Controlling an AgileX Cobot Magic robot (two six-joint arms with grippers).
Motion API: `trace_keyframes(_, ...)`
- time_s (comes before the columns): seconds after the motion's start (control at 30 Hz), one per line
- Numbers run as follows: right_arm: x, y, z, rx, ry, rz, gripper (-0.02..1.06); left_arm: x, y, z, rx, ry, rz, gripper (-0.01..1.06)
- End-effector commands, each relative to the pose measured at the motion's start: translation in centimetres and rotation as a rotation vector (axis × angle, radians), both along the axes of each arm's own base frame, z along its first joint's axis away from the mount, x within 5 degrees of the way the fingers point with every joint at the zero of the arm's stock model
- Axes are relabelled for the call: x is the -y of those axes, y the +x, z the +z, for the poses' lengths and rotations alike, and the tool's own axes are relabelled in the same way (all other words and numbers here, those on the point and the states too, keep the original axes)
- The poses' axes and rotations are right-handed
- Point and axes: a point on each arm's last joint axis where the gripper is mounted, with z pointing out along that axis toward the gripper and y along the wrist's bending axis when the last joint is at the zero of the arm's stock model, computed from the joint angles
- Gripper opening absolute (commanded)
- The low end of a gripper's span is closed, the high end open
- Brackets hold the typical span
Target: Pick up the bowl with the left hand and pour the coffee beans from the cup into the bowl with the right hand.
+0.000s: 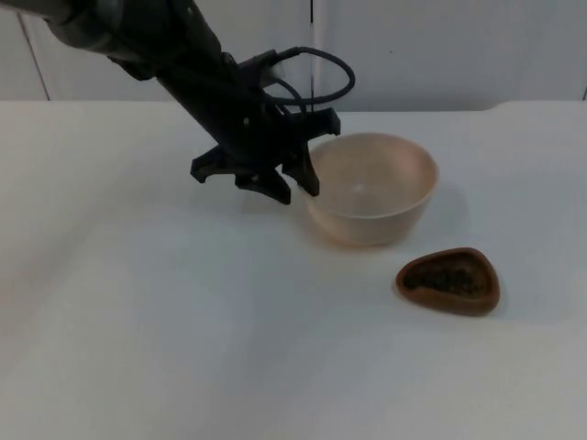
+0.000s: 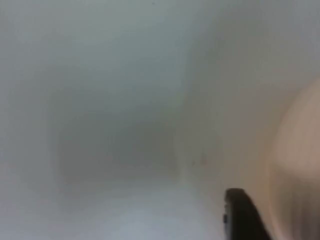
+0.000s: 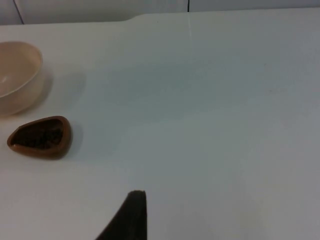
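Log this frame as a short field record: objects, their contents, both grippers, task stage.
bowl: cream bowl standing on the white table, nothing in it
cup: brown rounded-triangular cup of coffee beans, on the table in front of the bowl, apart from it
left gripper: left gripper closing at the bowl's rim, one finger by the rim
right arm: waiting, off to the side
stage: bowl not yet lifted, beans unpoured

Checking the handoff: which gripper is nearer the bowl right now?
Left. The left gripper is closing at the bowl, at its rim on the side away from the cup. The right arm waits off to the side, far from the bowl.
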Motion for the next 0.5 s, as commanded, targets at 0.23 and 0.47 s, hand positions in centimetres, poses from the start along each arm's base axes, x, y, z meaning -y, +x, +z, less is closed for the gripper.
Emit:
trace_keyframes(0.23,0.0,0.0,0.0,0.006,-0.018,0.001,1.05,0.5,-0.1,1.0,-0.009,-0.04,0.004,0.0)
trace_keyframes(0.47,0.0,0.0,0.0,0.006,-0.018,0.001,1.05,0.5,-0.3,4.9,0.038,-0.073,0.026,0.0)
